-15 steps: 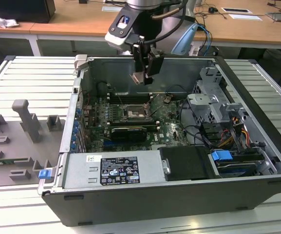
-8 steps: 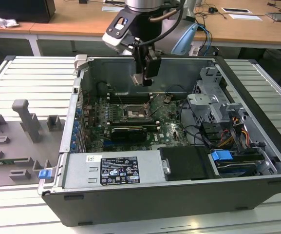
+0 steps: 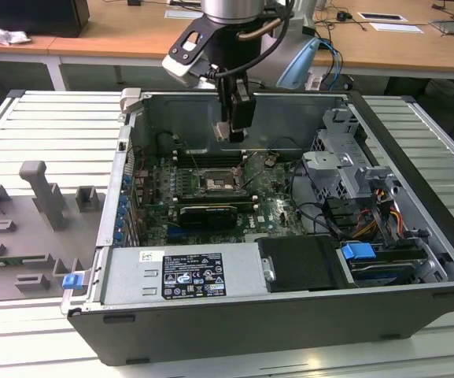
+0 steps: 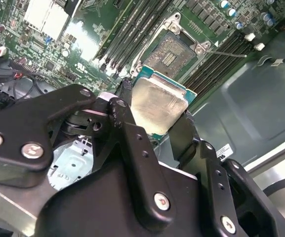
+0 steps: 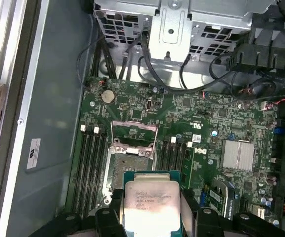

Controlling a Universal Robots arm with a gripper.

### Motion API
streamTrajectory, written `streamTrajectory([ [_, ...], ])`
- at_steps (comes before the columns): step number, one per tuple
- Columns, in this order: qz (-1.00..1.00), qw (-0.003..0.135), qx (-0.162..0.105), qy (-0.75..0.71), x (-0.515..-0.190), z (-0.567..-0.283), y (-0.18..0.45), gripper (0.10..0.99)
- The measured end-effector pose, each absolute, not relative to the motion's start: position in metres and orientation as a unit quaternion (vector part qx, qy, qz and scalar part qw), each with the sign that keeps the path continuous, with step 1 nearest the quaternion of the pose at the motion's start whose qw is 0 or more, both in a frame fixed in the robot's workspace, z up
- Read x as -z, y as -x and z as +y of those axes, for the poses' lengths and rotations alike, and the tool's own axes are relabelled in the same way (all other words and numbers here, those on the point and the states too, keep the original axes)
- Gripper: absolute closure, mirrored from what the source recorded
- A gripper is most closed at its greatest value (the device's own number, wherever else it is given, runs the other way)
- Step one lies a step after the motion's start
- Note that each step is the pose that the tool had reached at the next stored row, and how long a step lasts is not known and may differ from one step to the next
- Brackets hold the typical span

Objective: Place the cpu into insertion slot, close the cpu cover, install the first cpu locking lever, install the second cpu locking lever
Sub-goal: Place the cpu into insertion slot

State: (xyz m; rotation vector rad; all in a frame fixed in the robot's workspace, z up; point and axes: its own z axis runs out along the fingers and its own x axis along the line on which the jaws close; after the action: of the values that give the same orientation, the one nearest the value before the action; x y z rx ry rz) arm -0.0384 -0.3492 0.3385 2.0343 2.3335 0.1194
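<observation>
An open desktop computer case (image 3: 415, 150) lies on its side on a slatted metal table (image 3: 46, 118), seen from above in the exterior view. The robot arm enters from twelve o'clock, and its black gripper (image 3: 236, 132) hangs inside the case, up off the green motherboard (image 3: 274, 201). In both wrist views the gripper (image 4: 157, 112) (image 5: 152, 203) is clamped on the cpu (image 4: 157, 104) (image 5: 151, 200), one finger on each of two opposite edges, with the chip's pale metal top facing the cameras (its green rim shows at the free edges). The cpu is in the air, apart from the board. The insertion slot (image 3: 215, 183) (image 4: 174, 52) (image 5: 131, 165) sits at about six o'clock of the gripper in the exterior view, close under it, with its dark contact field bare. In the first wrist view the cpu cover (image 5: 135, 124) stands swung open at the slot's far edge. A thin silver lever (image 4: 226, 53) sticks out from one corner of the slot in the second wrist view. Long black memory slots (image 5: 90, 168) flank the socket on both sides. In the exterior view a labelled power supply (image 3: 179, 272) sits at seven o'clock of the case, a metal drive cage (image 3: 345, 157) at two o'clock, and grey fixture blocks (image 3: 46, 193) rest on the table at nine o'clock.
</observation>
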Motion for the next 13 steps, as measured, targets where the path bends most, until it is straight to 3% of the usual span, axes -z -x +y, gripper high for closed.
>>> streamTrajectory([
  [13, 0.745, 0.026, -0.04, -0.666, -0.316, -0.349, 0.038, 0.545],
])
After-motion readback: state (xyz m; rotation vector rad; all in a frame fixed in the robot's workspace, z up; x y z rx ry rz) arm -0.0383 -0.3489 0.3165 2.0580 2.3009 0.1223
